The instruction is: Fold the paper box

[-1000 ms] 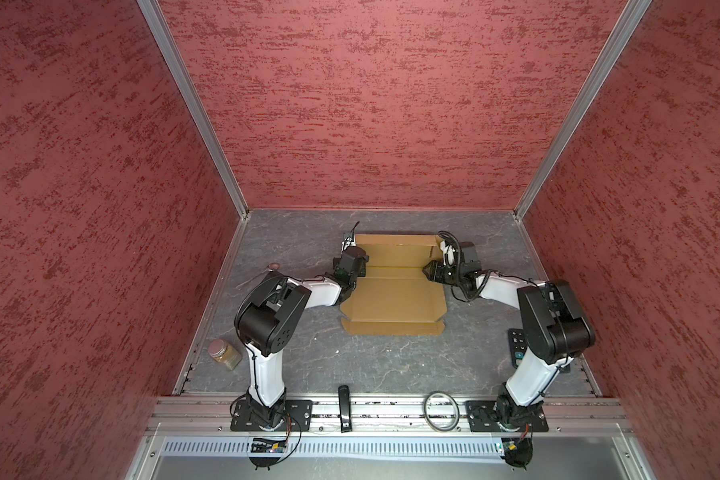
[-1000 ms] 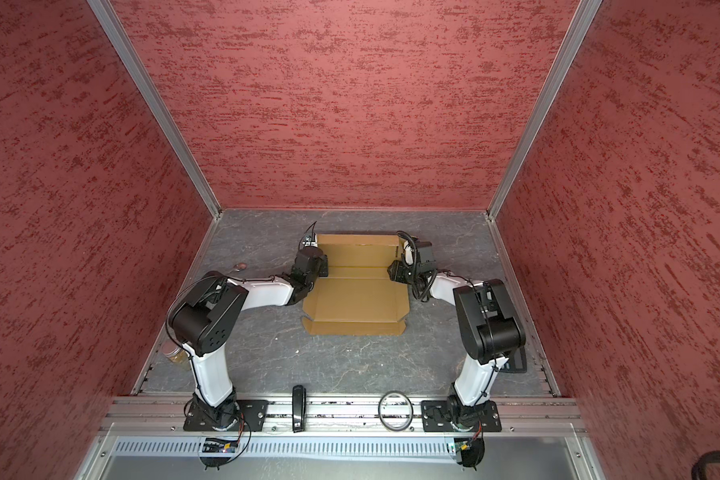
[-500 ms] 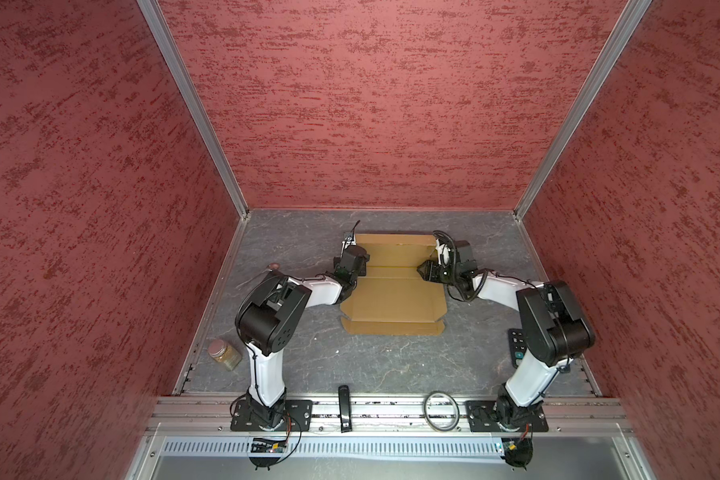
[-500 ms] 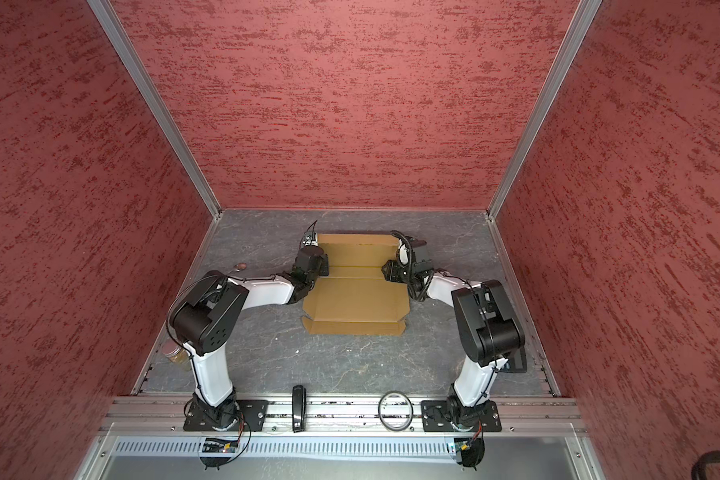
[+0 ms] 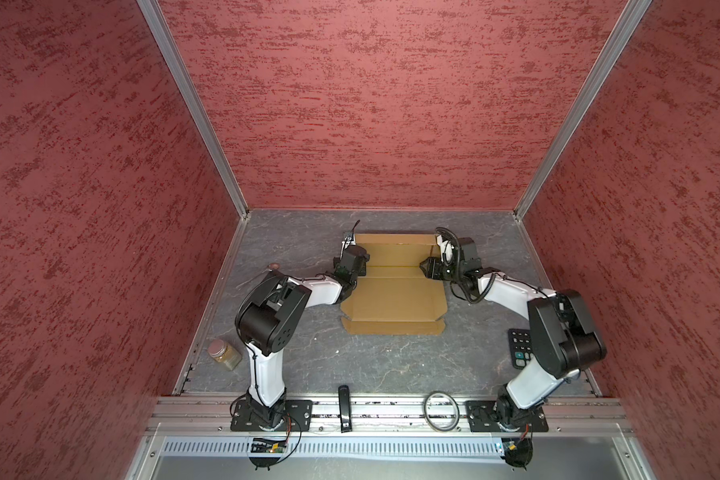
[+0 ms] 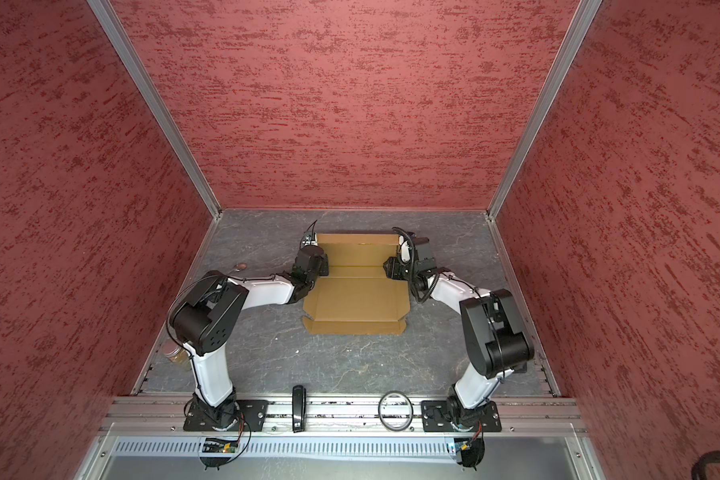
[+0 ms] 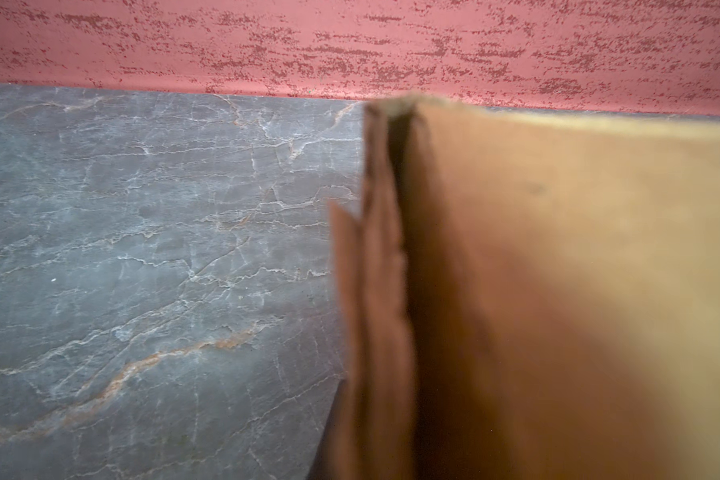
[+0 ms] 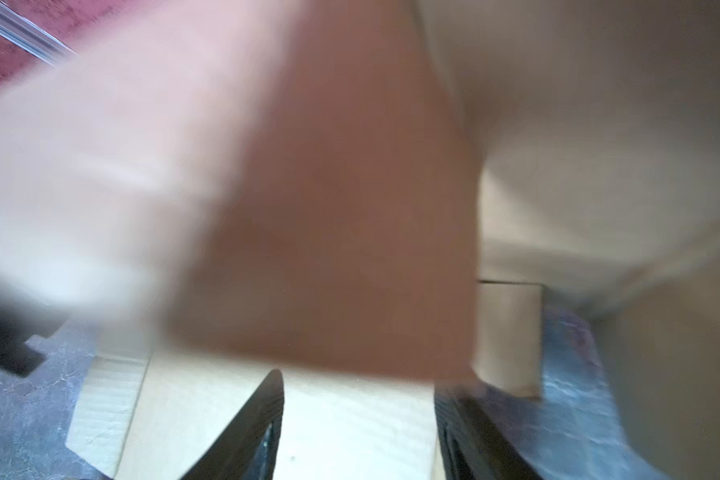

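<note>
The paper box [image 5: 393, 291] [image 6: 356, 299] is a brown cardboard sheet lying part-folded at the back middle of the table, its front flap flat. My left gripper [image 5: 356, 259] [image 6: 314, 259] sits at the box's left side wall. In the left wrist view that upright wall [image 7: 375, 291] runs edge-on down into the jaws, which are hidden and shut on it. My right gripper [image 5: 427, 266] [image 6: 387, 266] [image 8: 358, 415] reaches over the box's right edge, open, with both black fingers [image 8: 262, 424] apart above a cardboard panel. A blurred raised flap [image 8: 350, 228] stands just ahead of them.
A glass jar [image 5: 224, 353] stands at the front left near the wall. A black keypad [image 5: 520, 349] lies at the right beside the right arm. On the front rail lie a black bar [image 5: 344, 409] and a metal ring [image 5: 441, 409]. Red walls enclose the table.
My right gripper has moved a little inward over the box's right edge and its jaws have widened slightly. The left arm has not moved.
</note>
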{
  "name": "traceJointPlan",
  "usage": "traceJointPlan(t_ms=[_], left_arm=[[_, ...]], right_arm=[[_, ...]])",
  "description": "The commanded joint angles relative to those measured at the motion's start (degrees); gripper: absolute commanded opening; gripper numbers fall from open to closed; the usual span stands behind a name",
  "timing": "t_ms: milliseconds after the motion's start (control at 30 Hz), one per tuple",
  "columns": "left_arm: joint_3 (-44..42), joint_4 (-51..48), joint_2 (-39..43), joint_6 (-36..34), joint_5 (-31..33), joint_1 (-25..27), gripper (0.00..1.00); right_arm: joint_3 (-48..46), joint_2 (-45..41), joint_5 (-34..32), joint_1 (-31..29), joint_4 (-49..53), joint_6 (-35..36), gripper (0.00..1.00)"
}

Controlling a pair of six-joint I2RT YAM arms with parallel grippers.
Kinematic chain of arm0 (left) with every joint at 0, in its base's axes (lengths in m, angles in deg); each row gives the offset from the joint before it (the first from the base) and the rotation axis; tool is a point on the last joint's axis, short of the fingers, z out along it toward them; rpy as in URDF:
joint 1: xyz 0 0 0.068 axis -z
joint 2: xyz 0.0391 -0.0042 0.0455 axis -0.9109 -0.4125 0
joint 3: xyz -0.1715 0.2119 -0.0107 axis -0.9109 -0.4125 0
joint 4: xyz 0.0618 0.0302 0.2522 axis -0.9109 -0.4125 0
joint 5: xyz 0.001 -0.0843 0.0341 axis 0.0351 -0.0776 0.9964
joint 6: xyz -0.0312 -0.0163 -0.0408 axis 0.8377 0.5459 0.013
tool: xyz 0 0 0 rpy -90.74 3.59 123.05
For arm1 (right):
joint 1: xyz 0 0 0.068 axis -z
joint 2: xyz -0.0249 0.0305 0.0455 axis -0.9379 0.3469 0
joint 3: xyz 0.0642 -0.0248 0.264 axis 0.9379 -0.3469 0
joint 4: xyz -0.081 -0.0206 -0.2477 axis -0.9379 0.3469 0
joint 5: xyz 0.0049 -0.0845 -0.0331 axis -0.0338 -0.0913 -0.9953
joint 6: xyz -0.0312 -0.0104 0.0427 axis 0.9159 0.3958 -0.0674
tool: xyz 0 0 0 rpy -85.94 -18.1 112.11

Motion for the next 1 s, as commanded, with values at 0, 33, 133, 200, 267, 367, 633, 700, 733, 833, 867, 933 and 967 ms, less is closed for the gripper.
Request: traceJointPlan(t_ms=[0, 33, 133, 200, 267, 367, 633, 700, 733, 833, 867, 933, 967], left_arm=[[0.0, -4.5, -1.4, 0.4, -0.7, -0.3, 0.03], [0.0, -4.5, -1.4, 0.5, -0.6, -0.3, 0.03], [-0.2, -4.6, -1.3, 0.3, -0.6, -0.3, 0.03], [-0.3, -4.7, -1.3, 0.3, -0.5, -0.3, 0.03], [-0.5, -4.7, -1.3, 0.3, -0.5, -0.4, 0.03], [-0.6, -4.7, -1.3, 0.3, -0.4, -0.4, 0.03], [-0.5, -5.1, -1.2, 0.1, -0.3, -0.4, 0.02], [-0.5, -5.3, -1.2, 0.1, -0.2, -0.4, 0.02], [-0.5, -5.3, -1.1, 0.1, -0.3, -0.4, 0.02], [-0.5, -5.4, -1.2, 0.1, -0.3, -0.4, 0.02], [-0.5, -5.4, -1.2, 0.1, -0.3, -0.4, 0.02], [-0.4, -5.5, -1.2, 0.2, -0.3, -0.4, 0.02], [-0.5, -5.5, -1.3, 0.1, -0.3, -0.4, 0.02]], right_arm=[[-0.3, -6.0, -4.2, -0.3, 4.9, 3.1, 0.6], [-0.5, -7.7, -5.1, -0.2, 6.2, 3.5, 0.6], [-0.7, -12.8, -8.0, 0.4, 8.8, 3.9, 0.61], [-0.3, -15.3, -9.9, 1.3, 10.0, 3.9, 0.61], [0.0, -16.5, -10.6, 2.6, 10.1, 3.9, 0.62], [0.2, -15.6, -12.0, 4.3, 9.8, 4.0, 0.61], [-1.2, -8.6, -11.6, 5.8, 4.7, 4.9, 0.54], [-1.2, -7.2, -11.1, 6.0, 3.7, 4.8, 0.54], [-1.3, -6.6, -10.8, 6.1, 2.9, 4.8, 0.54], [-0.7, -4.6, -10.1, 6.3, 1.7, 4.8, 0.54], [-0.3, -3.7, -10.1, 6.4, 1.2, 4.9, 0.53], [0.3, -2.4, -9.8, 6.6, 0.7, 5.0, 0.52], [0.6, -1.7, -9.6, 6.6, 0.5, 5.2, 0.52]])
